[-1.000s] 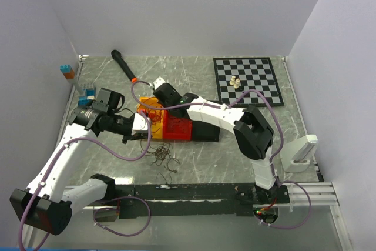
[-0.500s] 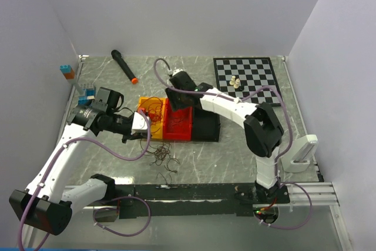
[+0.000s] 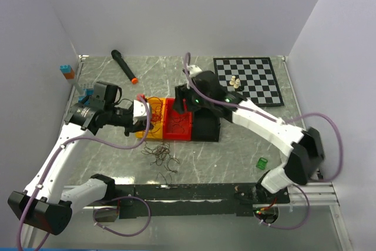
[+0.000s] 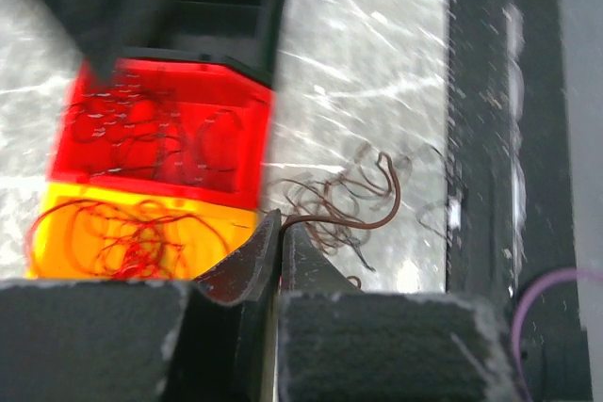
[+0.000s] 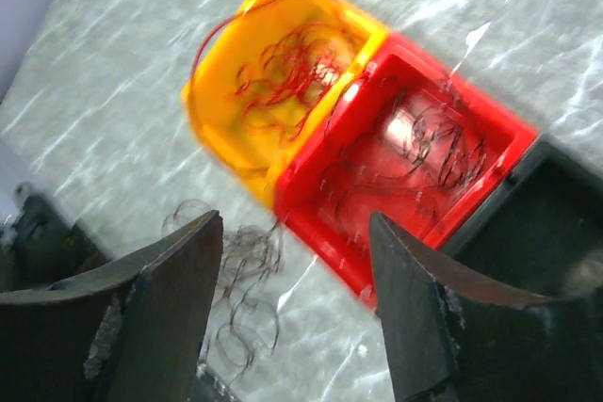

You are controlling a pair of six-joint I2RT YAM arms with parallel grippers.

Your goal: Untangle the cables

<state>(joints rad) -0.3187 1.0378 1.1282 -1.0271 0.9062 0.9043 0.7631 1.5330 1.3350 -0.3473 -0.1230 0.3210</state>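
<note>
Standing by, I saw the left pincer [image 4: 280,228] pressed together, pinching one dark brown cable [image 4: 372,223] that trailed off toward its 3 o'clock. The right pincer [image 5: 294,223] hung spread wide above the yellow bin [image 5: 226,129] and the red bin [image 5: 476,96]. Red cables [image 5: 287,68] lay in the yellow bin and dark cables [image 5: 429,148] in the red one. A loose heap [image 3: 160,156] sat on the bench [image 3: 235,157] at the bins' 6 o'clock.

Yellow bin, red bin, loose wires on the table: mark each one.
Yellow bin [image 5: 221,143], right wrist view, near wall.
Red bin [image 5: 325,251], right wrist view, near wall.
Loose wires [image 3: 160,156], top view, middle of the pile.
</note>
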